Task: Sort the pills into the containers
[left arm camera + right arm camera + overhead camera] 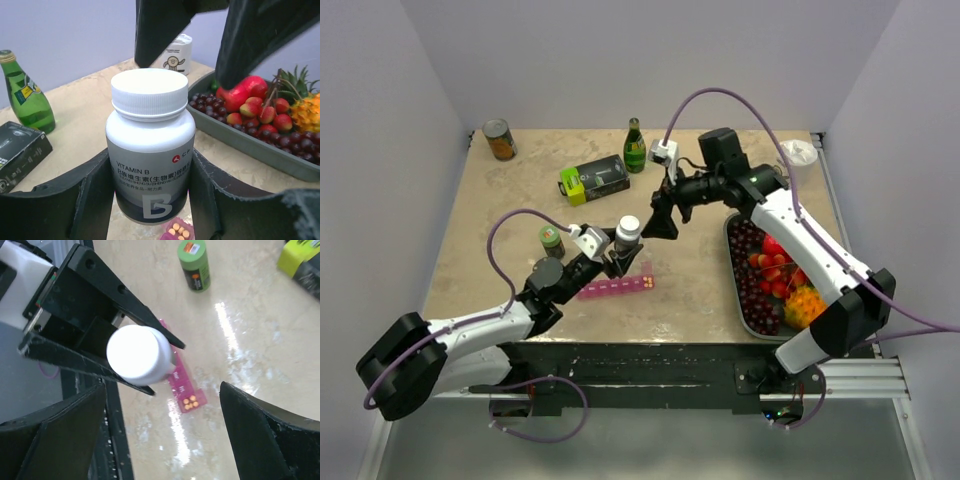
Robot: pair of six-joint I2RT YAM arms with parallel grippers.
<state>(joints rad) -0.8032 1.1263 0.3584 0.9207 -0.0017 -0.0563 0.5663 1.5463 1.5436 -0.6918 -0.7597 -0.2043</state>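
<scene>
Left jaws clamp the white-capped bottle [150, 150] upright; right jaws spread wide above its cap [149, 92], holding nothing.

L arm [470, 330]: white links, blk joints | R arm [810, 240]: same | purple cables [715, 91] | blk jaws

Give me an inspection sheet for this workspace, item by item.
Surface: glossy beige table.
Job's things: pink pill organiser lying flat, end compartment open with orange pills; vitamin bottle upright, capped.
Clutter: can, green bottle, black box, green jar, fruit tray, white cup.
Grippers: left gripper shut on vitamin bottle; right gripper open over its cap.
Cables: purple cables looped on both arms.
Surroundings: plain grey walls.
</scene>
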